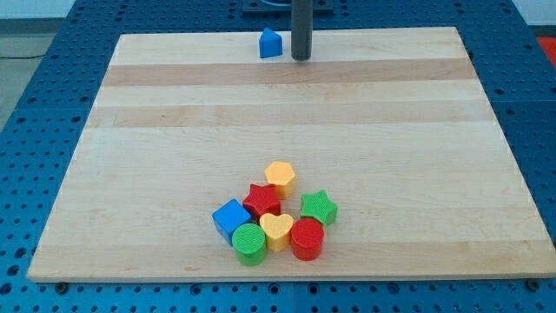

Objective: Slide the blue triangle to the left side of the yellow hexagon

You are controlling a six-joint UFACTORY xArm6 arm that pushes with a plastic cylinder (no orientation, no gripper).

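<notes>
You see my tip [301, 57] near the frame's top edge, just right of the blue triangle [270, 43] (whether they touch you cannot tell; there are no fingers, only a rod), well above the yellow hexagon [280, 176] heading the lower-centre cluster.

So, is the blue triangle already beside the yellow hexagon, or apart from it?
Apart. The blue triangle sits at the view's top edge, my tip just right of it; the yellow hexagon is far below.
</notes>
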